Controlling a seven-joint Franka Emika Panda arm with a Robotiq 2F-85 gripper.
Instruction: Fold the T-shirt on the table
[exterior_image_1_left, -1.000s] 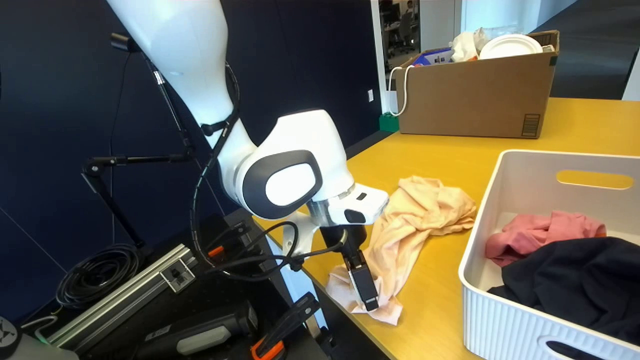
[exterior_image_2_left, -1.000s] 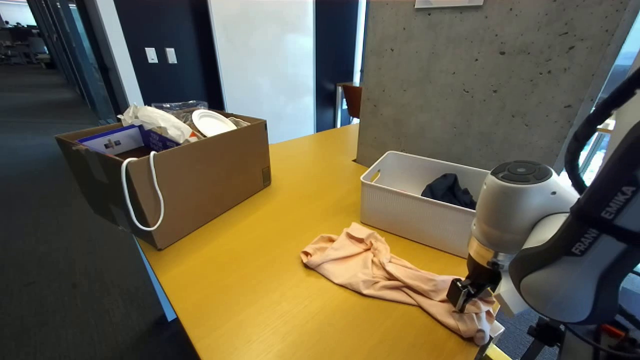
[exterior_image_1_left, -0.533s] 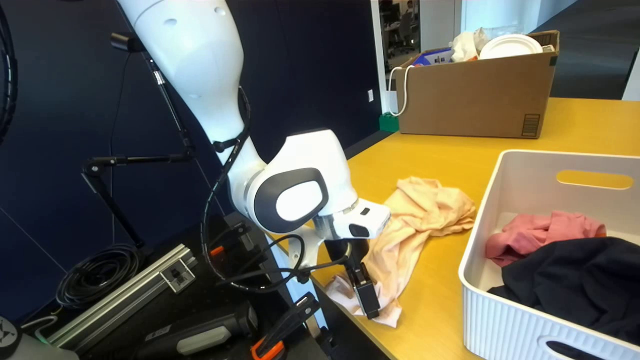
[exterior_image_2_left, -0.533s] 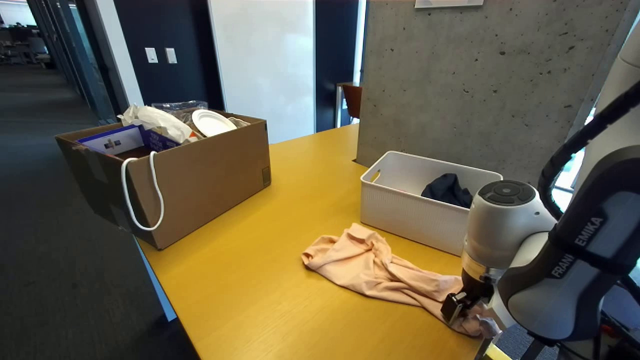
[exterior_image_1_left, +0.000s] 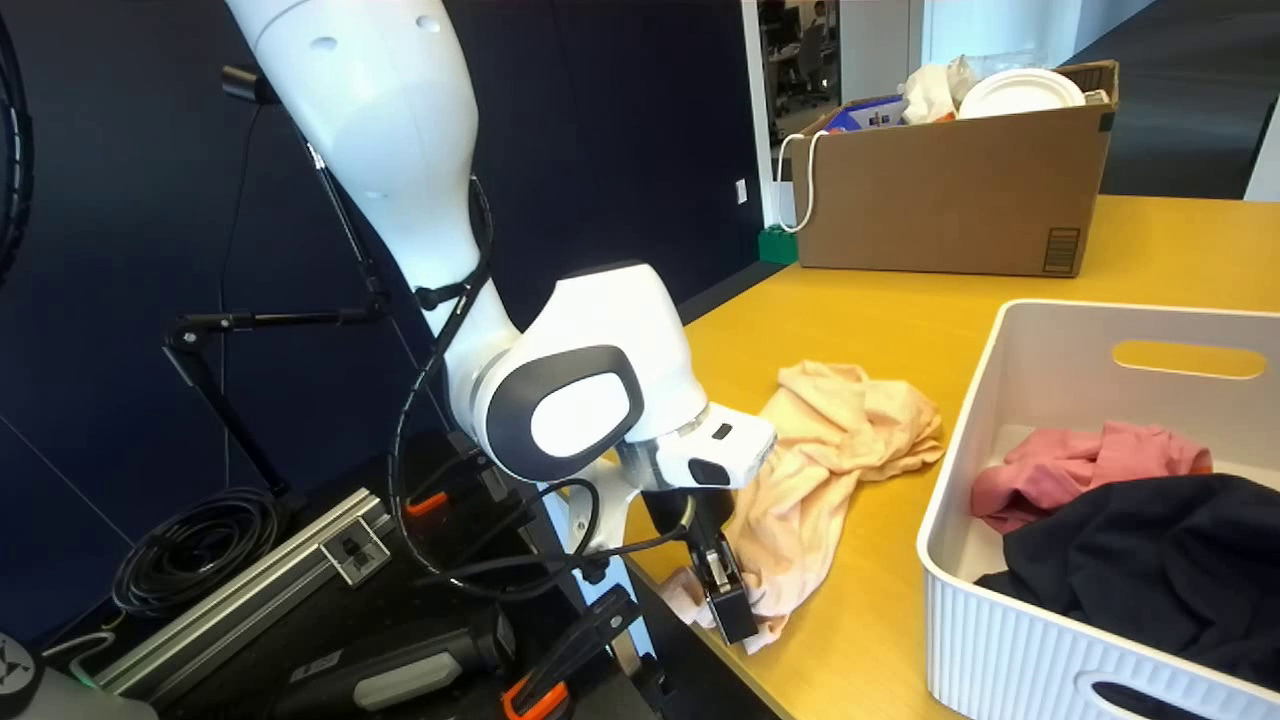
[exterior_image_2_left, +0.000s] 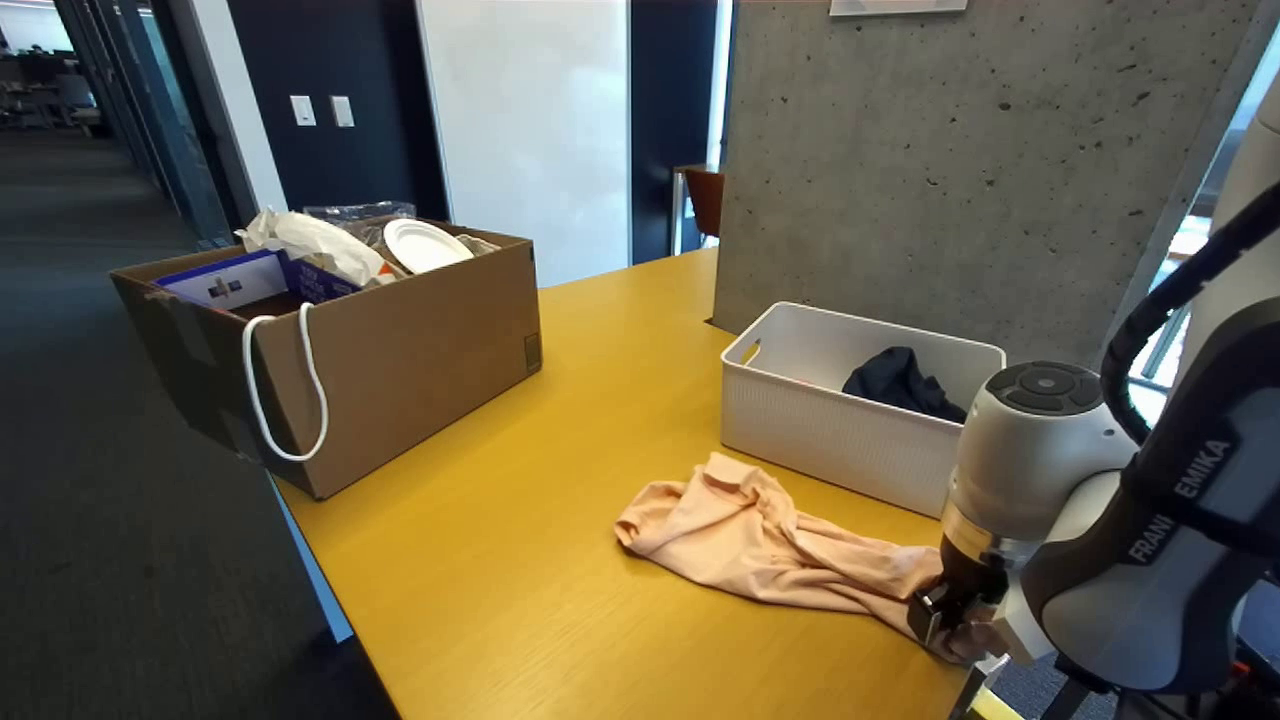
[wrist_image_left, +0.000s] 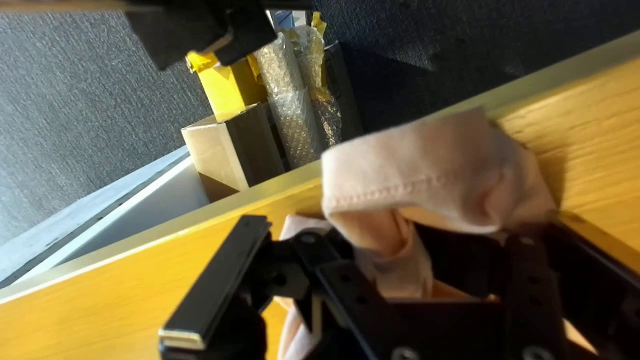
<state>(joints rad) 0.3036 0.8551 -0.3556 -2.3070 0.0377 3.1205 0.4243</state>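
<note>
The pale peach T-shirt (exterior_image_1_left: 830, 460) lies crumpled and stretched out on the yellow-tan table (exterior_image_2_left: 500, 570), with its near end close to the table's edge. At that end my gripper (exterior_image_1_left: 735, 625) points down and is shut on the T-shirt (exterior_image_2_left: 770, 550); the cloth bunches around its fingers. In the wrist view a hemmed fold of the T-shirt (wrist_image_left: 390, 180) arches up over the gripper, so its fingertips are hidden. The far end of the shirt rests flat and wrinkled.
A white basket (exterior_image_1_left: 960, 640) holding a red-pink garment (exterior_image_1_left: 1090, 465) and a black garment (exterior_image_1_left: 1140, 560) stands close beside the shirt. Further off is an open cardboard box (exterior_image_2_left: 430, 370). Below the edge, the wrist view shows a yellow box (wrist_image_left: 217, 90) and bubble wrap (wrist_image_left: 287, 95).
The gripper has moved lower and its jaws have closed on the cloth. The T-shirt's near end has bunched up, and its far end has slid slightly toward the gripper.
</note>
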